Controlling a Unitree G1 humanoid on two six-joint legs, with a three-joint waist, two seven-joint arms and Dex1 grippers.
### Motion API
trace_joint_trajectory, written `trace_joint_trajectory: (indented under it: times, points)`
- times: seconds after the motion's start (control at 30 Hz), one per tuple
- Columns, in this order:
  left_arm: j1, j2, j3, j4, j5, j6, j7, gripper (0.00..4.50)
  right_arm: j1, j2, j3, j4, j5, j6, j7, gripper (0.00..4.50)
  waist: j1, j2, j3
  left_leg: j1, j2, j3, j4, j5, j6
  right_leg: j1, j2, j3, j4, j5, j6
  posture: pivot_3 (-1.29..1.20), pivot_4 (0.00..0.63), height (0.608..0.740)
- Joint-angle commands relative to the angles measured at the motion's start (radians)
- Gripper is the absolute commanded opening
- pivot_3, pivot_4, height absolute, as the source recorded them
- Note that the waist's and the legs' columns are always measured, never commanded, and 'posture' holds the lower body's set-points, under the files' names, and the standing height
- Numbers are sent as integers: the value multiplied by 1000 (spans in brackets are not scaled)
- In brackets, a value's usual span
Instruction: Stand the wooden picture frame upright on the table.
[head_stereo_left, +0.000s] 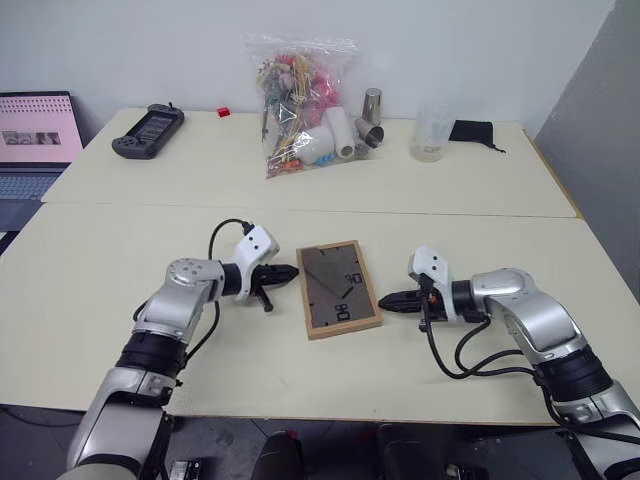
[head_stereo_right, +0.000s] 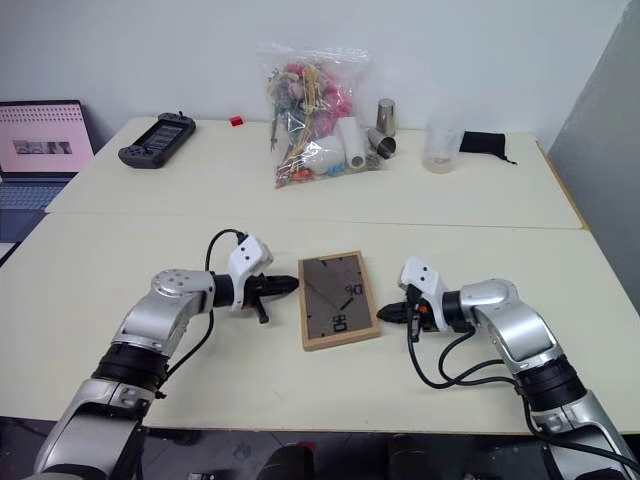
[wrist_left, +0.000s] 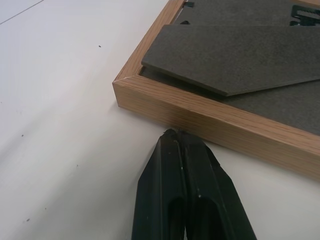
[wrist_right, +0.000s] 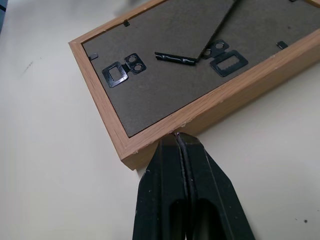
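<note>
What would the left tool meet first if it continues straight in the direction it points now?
The wooden picture frame: the shut left tool points at its near side edge, seemingly at or almost touching the wood.

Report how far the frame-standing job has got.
Done: nothing lasting yet; the wooden picture frame lies flat on the table, back panel and stand flap facing up.

In hand: both grippers are shut, the left gripper tip at one long edge, the right gripper tip at the opposite edge, bracketing the frame without gripping it.

Left: raise the frame and set it upright on the table.
</note>
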Motion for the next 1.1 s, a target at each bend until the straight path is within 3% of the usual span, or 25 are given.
trace_joint_trajectory:
  times: [0.03, 1.1]
  points:
    - [-26, -21, -2, 38, 26, -37, 20, 10, -8, -2, 1, -55, 14, 0, 2, 18, 0, 0, 0, 0, 0, 0, 0, 0, 0, 0, 0, 0, 0, 0, 0, 0, 150, 740]
    - [-132, -100, 11, 229, 94, -187, 108, 10, -37, 22, 27, -18, 10, -6, 1, 18, -1, 0, 0, 0, 0, 0, 0, 0, 0, 0, 0, 0, 0, 0, 0, 0, 150, 740]
